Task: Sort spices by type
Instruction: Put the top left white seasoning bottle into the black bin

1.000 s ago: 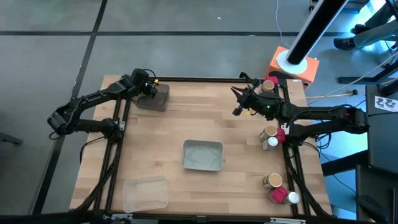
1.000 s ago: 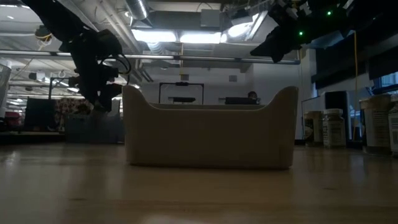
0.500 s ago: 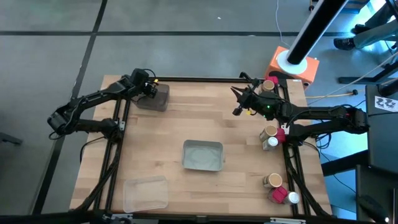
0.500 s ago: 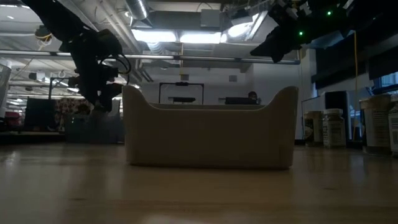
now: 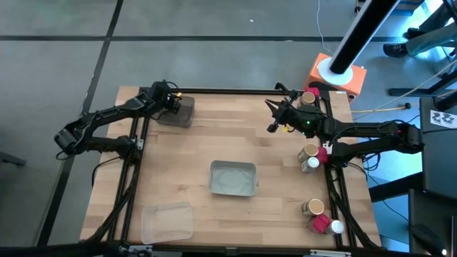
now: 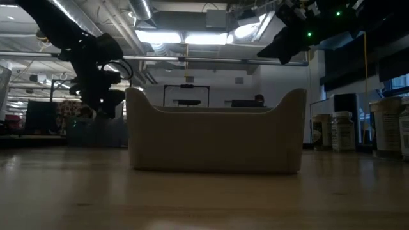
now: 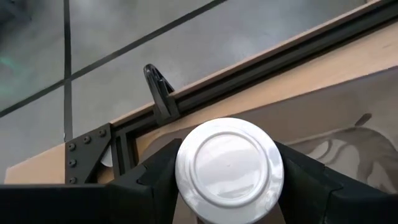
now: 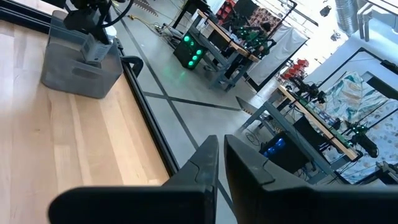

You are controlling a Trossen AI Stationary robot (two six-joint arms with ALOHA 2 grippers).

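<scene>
Left gripper (image 7: 227,186), upper left of high view over the grey tray (image 5: 178,114), jaws part open and clamped on a white-capped jar (image 7: 229,168). Right gripper (image 5: 274,116), upper right of centre, pinched closed, empty. Remaining jars (image 5: 310,158) clustered along right edge.

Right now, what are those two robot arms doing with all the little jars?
The left end effector holds a white-capped jar over the grey tray at the table's far left corner. The right end effector hangs shut and empty above the table. Other jars wait along the right edge, and the middle tray has nothing in it.
</scene>
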